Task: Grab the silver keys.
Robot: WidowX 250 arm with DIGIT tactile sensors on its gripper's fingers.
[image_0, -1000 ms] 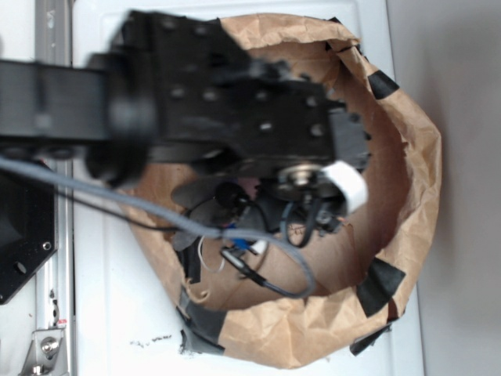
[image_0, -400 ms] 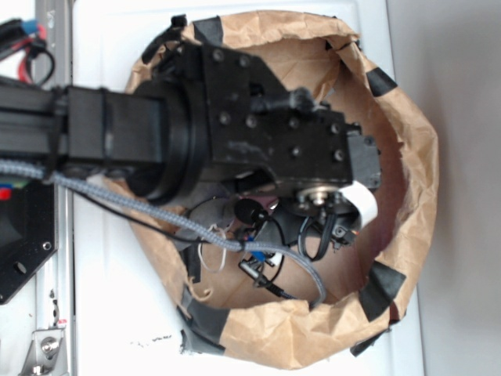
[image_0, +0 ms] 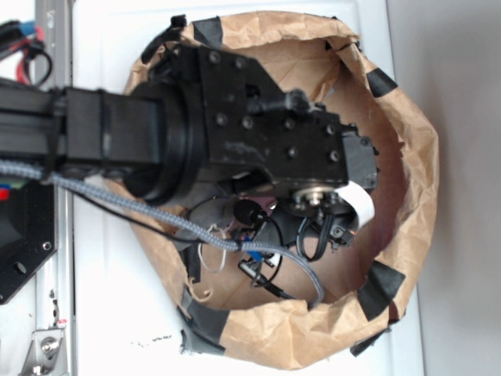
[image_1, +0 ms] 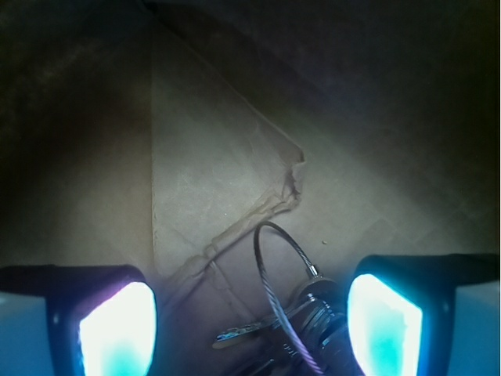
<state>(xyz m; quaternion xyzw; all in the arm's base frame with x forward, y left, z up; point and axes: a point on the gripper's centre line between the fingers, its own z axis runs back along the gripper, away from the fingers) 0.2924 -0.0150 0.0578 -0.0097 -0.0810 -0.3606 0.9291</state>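
Brown paper, creased and patched with black tape, forms the bag (image_0: 407, 180) into which the black arm (image_0: 235, 133) reaches from above on the white worktop (image_0: 117, 313). In the wrist view the tool (image_1: 250, 333) stands open, its two glowing pads (image_1: 117, 333) well apart. Between them, nearer the right pad, lie the silver keys (image_1: 301, 317) on the bag's floor, their thin wire ring looping up ahead of the tool.
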